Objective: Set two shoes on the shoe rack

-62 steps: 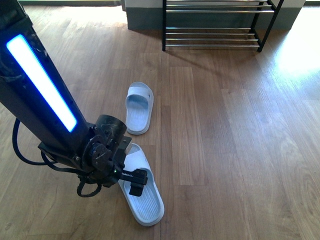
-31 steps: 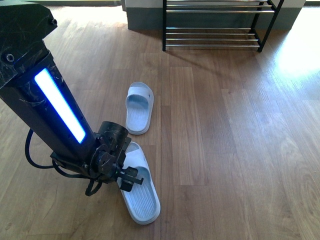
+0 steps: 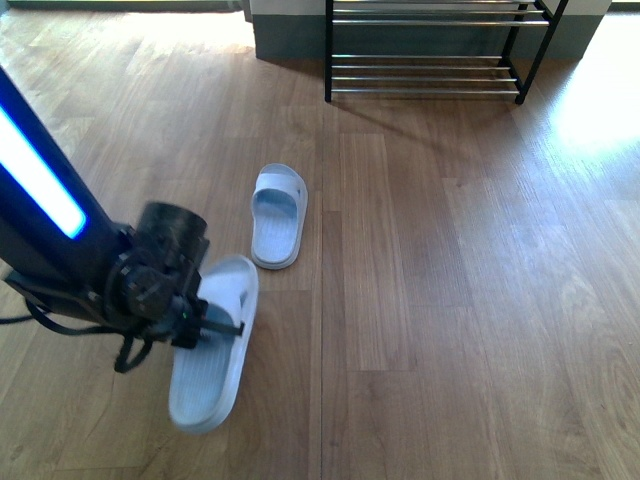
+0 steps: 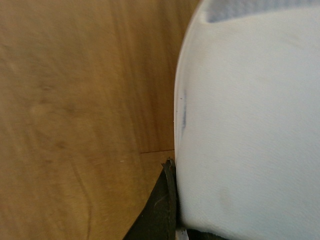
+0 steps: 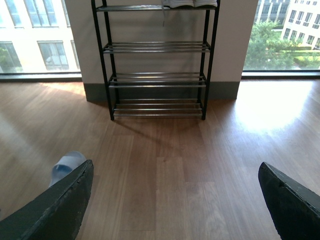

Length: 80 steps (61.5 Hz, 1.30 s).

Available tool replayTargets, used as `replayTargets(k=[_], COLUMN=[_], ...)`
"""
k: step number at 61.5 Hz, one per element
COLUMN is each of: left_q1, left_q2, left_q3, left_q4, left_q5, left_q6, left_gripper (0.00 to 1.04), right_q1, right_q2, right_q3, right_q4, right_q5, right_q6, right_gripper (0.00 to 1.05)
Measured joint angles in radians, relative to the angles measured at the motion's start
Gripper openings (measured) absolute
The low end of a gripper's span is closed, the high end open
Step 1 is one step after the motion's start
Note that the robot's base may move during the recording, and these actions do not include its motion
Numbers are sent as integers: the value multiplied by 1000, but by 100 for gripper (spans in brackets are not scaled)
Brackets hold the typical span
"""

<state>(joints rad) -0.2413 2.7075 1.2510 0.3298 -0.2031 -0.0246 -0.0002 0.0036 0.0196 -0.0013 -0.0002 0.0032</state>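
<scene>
My left gripper (image 3: 212, 325) is shut on a pale blue-white slide sandal (image 3: 205, 390) and holds it off the wood floor at the front left, blurred by motion. In the left wrist view the sandal's pale surface (image 4: 250, 125) fills the frame beside one dark finger (image 4: 160, 210). The second slide sandal (image 3: 279, 215) lies flat on the floor further ahead. The black-framed shoe rack (image 3: 430, 60) with chrome bars stands at the far wall. My right gripper (image 5: 172, 210) is open and empty, facing the rack (image 5: 156, 47) from a distance.
A pale sole edge of a shoe (image 5: 190, 3) shows on the rack's top shelf. A grey wall base (image 3: 290, 40) runs behind the rack. Windows flank the wall. One sandal (image 5: 65, 165) shows low in the right wrist view.
My left arm has swung to the left and lifted the held sandal, turning it so its free end now points down-left. The other sandal has not moved.
</scene>
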Motion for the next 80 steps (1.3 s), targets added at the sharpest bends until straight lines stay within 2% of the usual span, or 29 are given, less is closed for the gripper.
replayTargets(k=[4, 19, 32, 37, 43, 52, 80], left_q1=[21, 62, 46, 18, -77, -96, -99], left_q2=[-113, -468, -846, -1012, -1353, -1531, -1535], left_q3=[-68, -360, -681, -781, -964, -1006, -1007], left_q4=[29, 206, 387, 388, 254, 233, 233], left_q5=[17, -61, -190, -193, -244, -259, -253], left_q6=[-18, 2, 64, 88, 123, 137, 144], left_gripper=[2, 2, 2, 2, 2, 2, 2], right_q1=[0, 0, 0, 0, 0, 0, 0], right_q2=[0, 0, 0, 0, 0, 0, 0], right_q3=[0, 0, 0, 0, 0, 0, 0], right_q4=[0, 0, 0, 0, 0, 0, 0], right_q5=[0, 0, 0, 0, 0, 0, 2], right_q6=[0, 0, 0, 0, 0, 0, 0], right_gripper=[96, 96, 96, 96, 96, 96, 96])
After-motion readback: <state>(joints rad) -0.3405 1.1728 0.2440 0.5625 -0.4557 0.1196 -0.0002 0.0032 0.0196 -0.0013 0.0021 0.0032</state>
